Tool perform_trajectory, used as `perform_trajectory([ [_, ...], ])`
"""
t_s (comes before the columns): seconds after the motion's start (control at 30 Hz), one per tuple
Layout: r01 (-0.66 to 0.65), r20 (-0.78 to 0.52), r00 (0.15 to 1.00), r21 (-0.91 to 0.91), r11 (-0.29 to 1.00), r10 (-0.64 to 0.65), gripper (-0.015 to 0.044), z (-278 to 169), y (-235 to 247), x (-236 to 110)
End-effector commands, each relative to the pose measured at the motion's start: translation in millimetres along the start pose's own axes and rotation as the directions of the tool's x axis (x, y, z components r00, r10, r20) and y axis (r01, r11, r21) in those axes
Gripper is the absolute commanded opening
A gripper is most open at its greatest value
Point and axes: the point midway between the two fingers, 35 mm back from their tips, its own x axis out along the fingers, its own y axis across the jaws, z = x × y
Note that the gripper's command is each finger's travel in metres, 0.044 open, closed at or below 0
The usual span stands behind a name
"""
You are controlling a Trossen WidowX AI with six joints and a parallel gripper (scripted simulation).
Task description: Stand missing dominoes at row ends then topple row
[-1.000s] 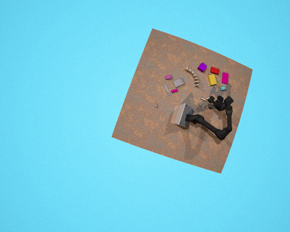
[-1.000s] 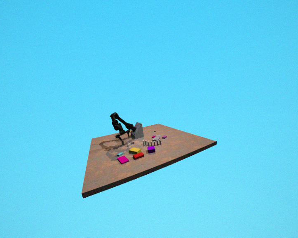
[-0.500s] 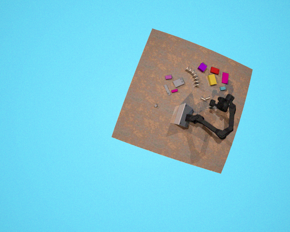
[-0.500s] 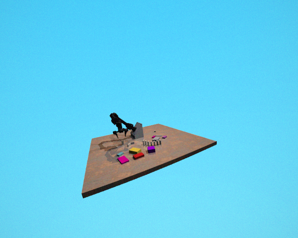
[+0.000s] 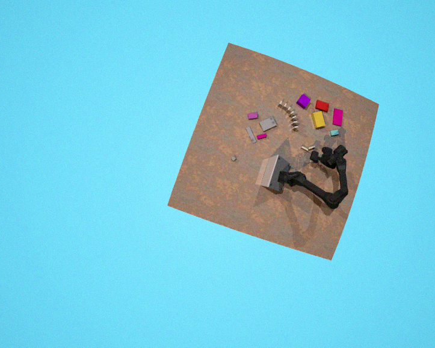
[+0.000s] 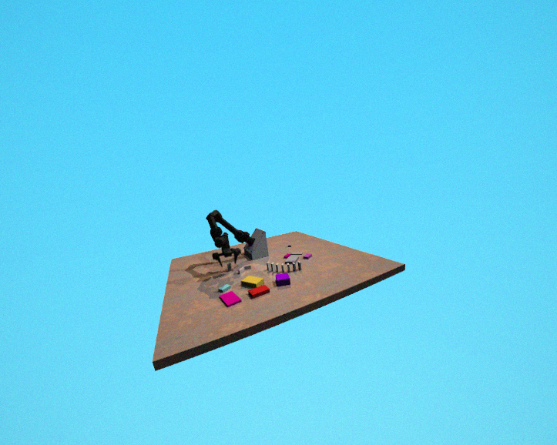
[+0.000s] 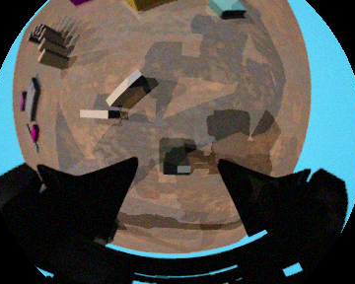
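A curved row of several standing dominoes (image 5: 289,115) (image 6: 283,266) (image 7: 54,46) stands near the middle of the brown table (image 5: 217,179). Two loose pale dominoes lie flat and close together, one (image 5: 304,149) (image 7: 101,113) and the other (image 5: 311,147) (image 7: 126,87), a short way from the row's near end. My gripper (image 5: 315,155) (image 6: 226,259) (image 7: 179,162) is open and empty. It points down and hovers a little above the table, just beside the two lying dominoes. A small dark patch (image 7: 179,157) shows on the table between the fingertips; I cannot tell what it is.
Purple (image 5: 303,100), red (image 5: 322,105), yellow (image 5: 317,120), magenta (image 5: 337,117) and teal (image 5: 334,132) blocks lie beyond the row. A grey plate (image 5: 267,123), grey bar (image 5: 250,134) and small pink pieces lie to its left. The robot base (image 5: 271,173) stands nearby.
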Motion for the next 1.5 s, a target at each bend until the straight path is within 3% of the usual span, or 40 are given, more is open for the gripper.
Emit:
perform_trajectory([
  [0.0,-0.005,-0.004,1.000,-0.008,1.000,0.005,0.0440,-1,2,7],
  [0.2,-0.005,-0.004,1.000,-0.008,1.000,0.005,0.0440,-1,2,14],
  [0.63,-0.005,-0.004,1.000,-0.008,1.000,0.005,0.0107,-1,2,14],
  [0.97,-0.006,-0.003,1.000,-0.006,1.000,0.006,0.0107,-1,3,12],
  [1.3,-0.012,-0.005,1.000,-0.040,0.999,0.012,0.0107,1,4,-110],
  [1.47,-0.005,-0.002,1.000,-0.045,0.999,0.005,0.0107,-1,2,-119],
])
